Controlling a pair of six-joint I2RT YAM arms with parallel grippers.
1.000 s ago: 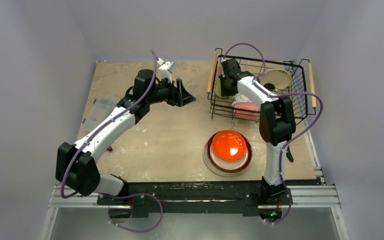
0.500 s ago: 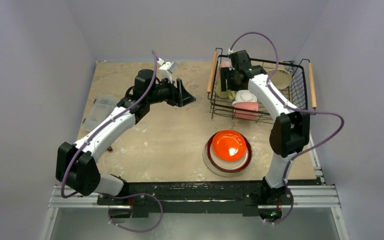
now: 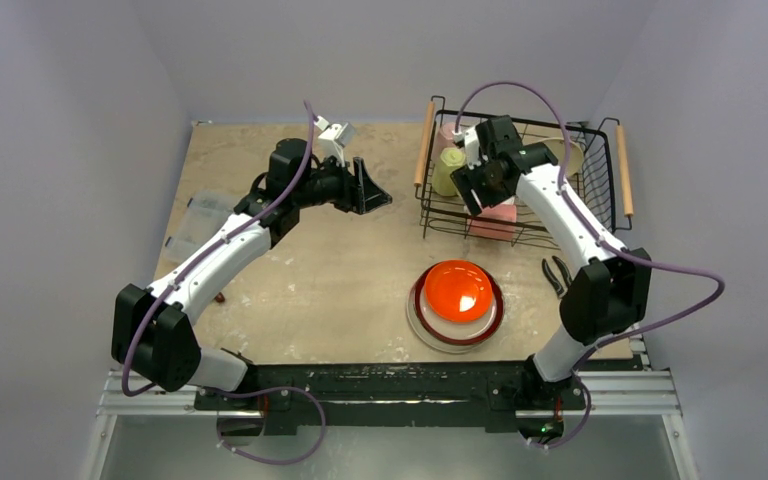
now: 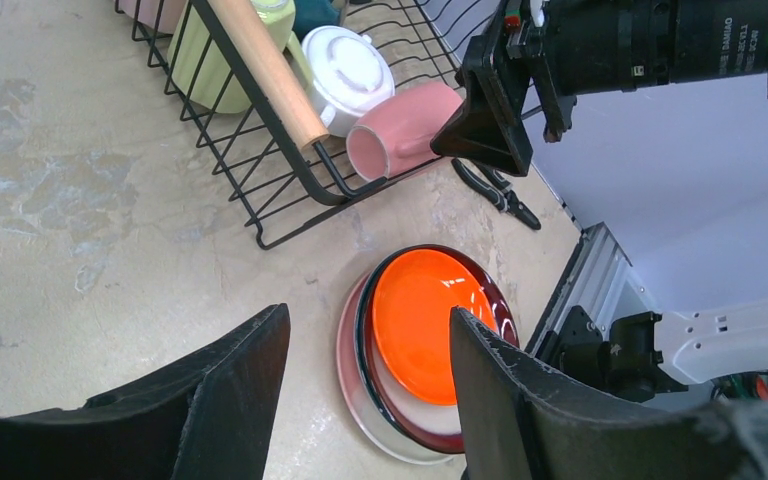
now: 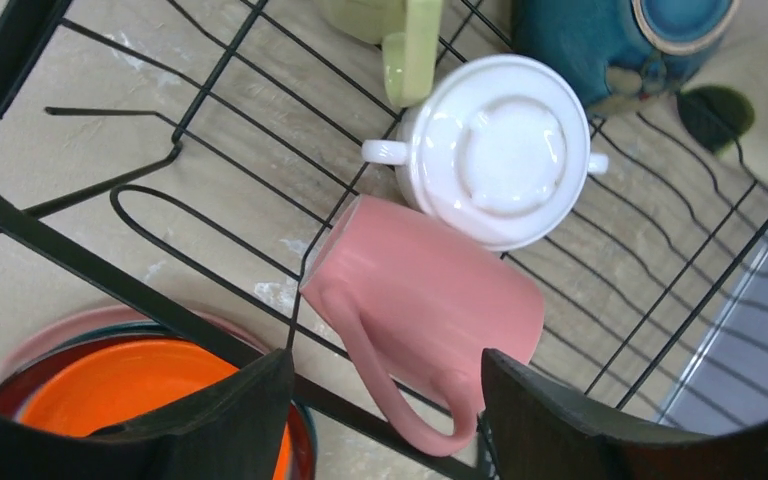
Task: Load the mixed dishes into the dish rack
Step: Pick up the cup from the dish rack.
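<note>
Right claw [image 3: 475, 190] hangs over the near-left part of the rack [image 3: 444, 228], jaws wide, nothing in them. In its wrist view, right under it: pink mug [image 5: 430, 290] on its side on the wires, white lidded pot upright just beside it. Green mug [image 5: 400, 40] and bowl [image 5: 610, 40] sit farther in. Left claw [image 3: 368, 190] hovers above bare tabletop [image 3: 330, 280] left of the rack, jaws apart, empty.

Not yet loaded: plates [image 3: 457, 300], one stack with the orange one on top, flat on the tabletop in front of the rack.

Risks, as I judge them:
- Pink mug lies loose. A fingertip brushing it could roll it against the white pot or hook its handle.
- Plates lie flat and nested, so the low rims give little to pinch. A claw may shove the stack or lift two at once.
- Pliers [image 3: 557, 275] lie near the stack's right side, and a low approach from there could knock them.
- Mugs crowd the rack's near end, so a plate brought in there would strike them.

Position: plates sit nearer the arm bases than either claw and well apart from both. From the right claw they are lower and basewards, with the rack's near wall between. From the left claw they are off to the right and basewards, framed between its fingers in the left wrist view.
</note>
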